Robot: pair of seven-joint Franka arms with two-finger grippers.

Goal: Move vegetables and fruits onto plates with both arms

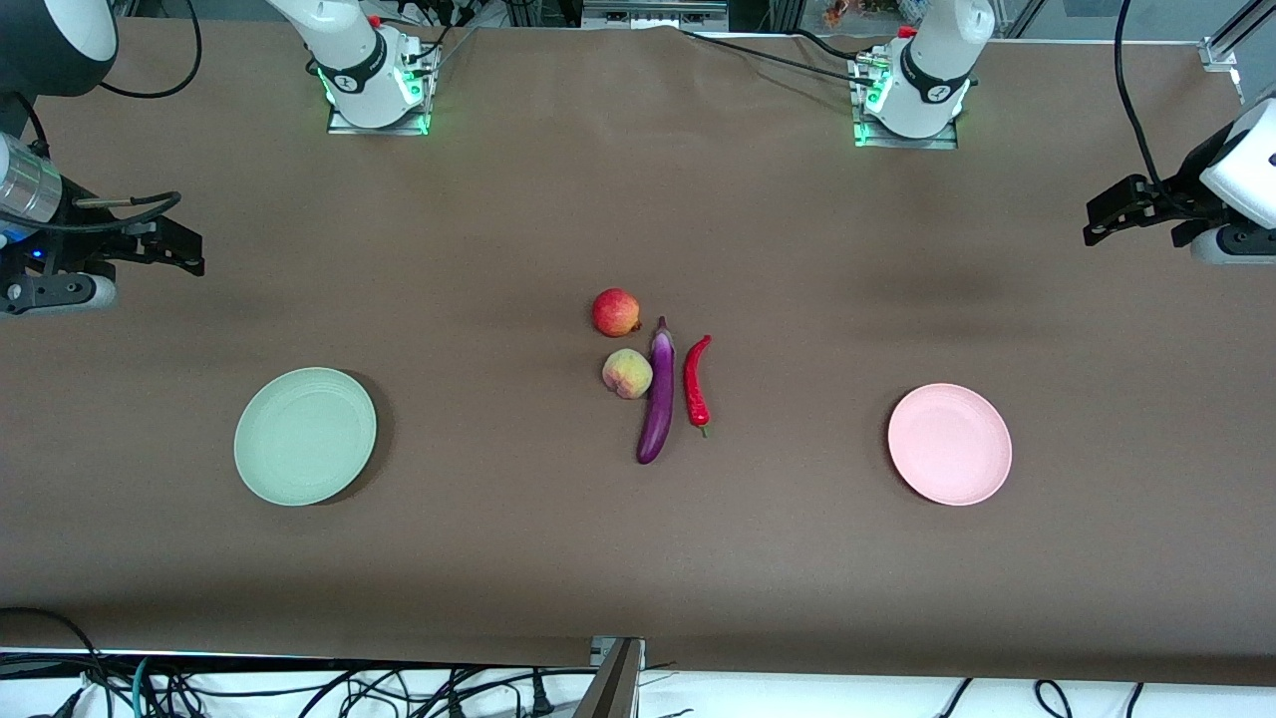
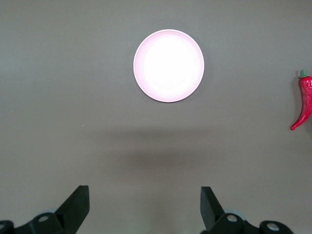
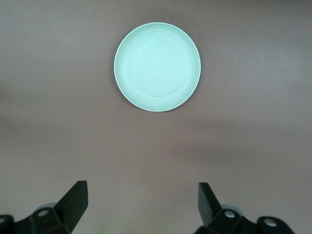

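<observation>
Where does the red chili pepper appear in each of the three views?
Front view: red chili pepper lies mid-table beside the eggplant, toward the left arm's end.
Left wrist view: it sits at the picture's edge, partly cut off.
Right wrist view: not in it.
Shared landmark: the pink plate, in the front and left wrist views.

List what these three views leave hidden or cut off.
- Right wrist view: only the green plate and the open right gripper show; all produce lies outside the frame.
- Left wrist view: past the open left gripper, the chili pepper sits at the edge; the eggplant and both fruits are out of frame.
- Front view: both arms are cut off by the edges.
</observation>
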